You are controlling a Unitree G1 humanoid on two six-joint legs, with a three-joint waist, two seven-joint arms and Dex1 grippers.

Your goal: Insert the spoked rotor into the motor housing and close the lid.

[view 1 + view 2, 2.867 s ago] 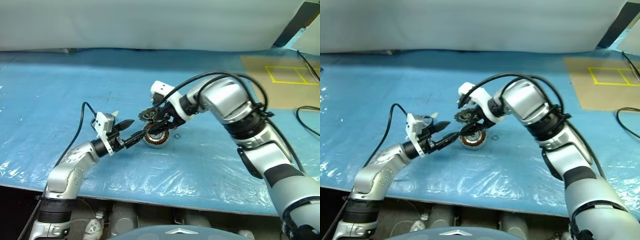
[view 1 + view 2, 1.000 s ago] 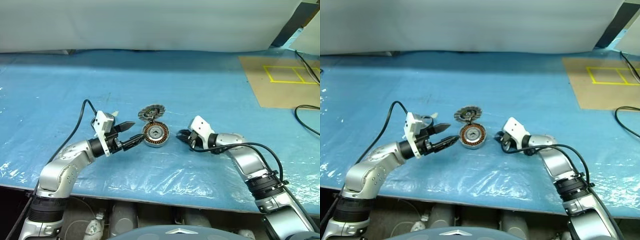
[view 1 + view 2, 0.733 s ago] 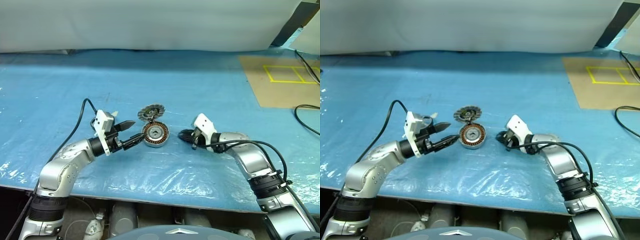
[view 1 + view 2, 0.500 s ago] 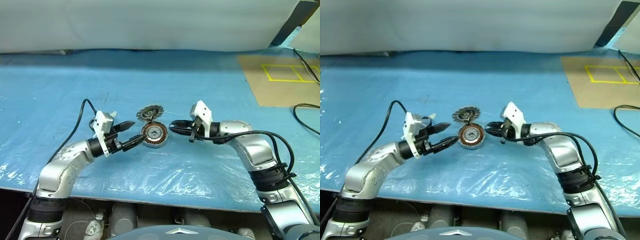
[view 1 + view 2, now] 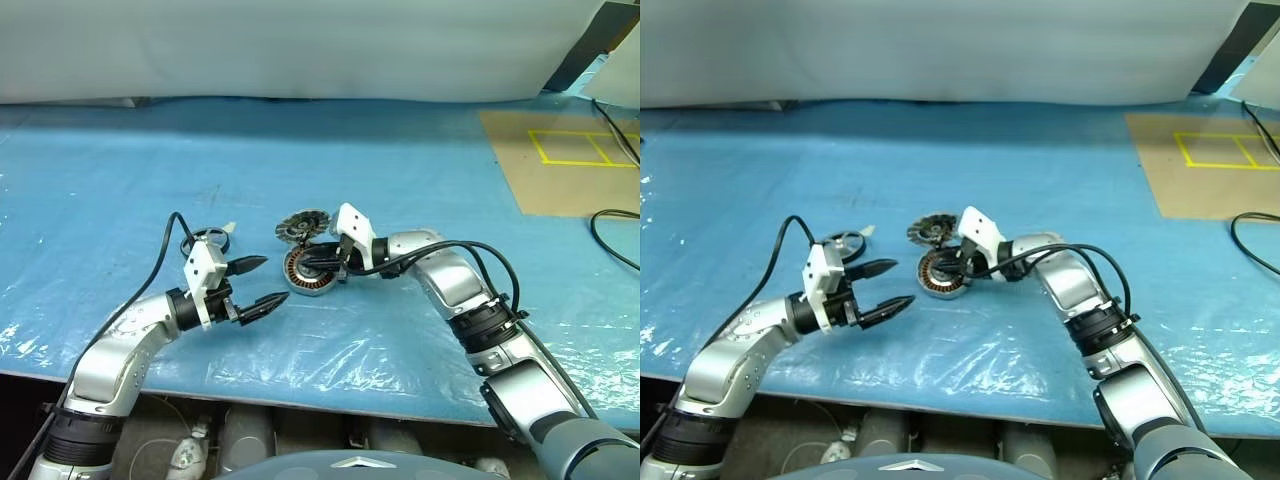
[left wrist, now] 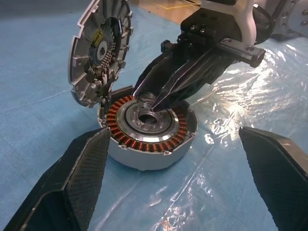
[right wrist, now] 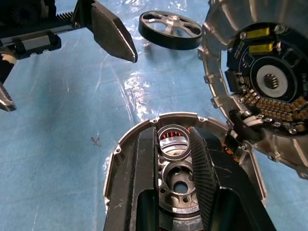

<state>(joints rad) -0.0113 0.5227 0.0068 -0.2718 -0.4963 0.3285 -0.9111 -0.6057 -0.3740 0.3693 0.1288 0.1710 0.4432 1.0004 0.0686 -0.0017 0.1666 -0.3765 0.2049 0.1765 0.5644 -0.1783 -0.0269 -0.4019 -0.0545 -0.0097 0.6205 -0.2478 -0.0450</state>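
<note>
The right pincer (image 5: pixel 305 263) reaches in from the right and hangs directly over the motor housing (image 5: pixel 309 273), its two black fingers (image 7: pixel 144 183) drawn close on a small silver ring (image 7: pixel 172 147) that they pinch between their tips. The ring sits just above the housing's silver centre hub (image 6: pixel 148 121), with the band of copper-brown windings (image 6: pixel 118 117) circling below it (whether the ring already touches the hub cannot be told).

Hinged to the housing on the far side of this pincer stands the lid (image 6: pixel 98 50), tipped open and nearly upright, its inner face showing a dark round board with small parts.

The left pincer (image 5: pixel 258 284) hovers off to the left of the housing, clear of it, pointing roughly toward it with its fingers (image 6: pixel 77 175) spread wide and nothing between them. Behind that pincer, farther from the robot, the spoked rotor (image 7: pixel 170 30) lies flat on the counter (image 5: pixel 420 180), a dark wheel with open spokes, well apart from the housing and untouched by either pincer.

The counter is covered in a blue sheet with a clear, crinkled plastic film (image 5: pixel 330 355) over the part nearest the robot.
</note>
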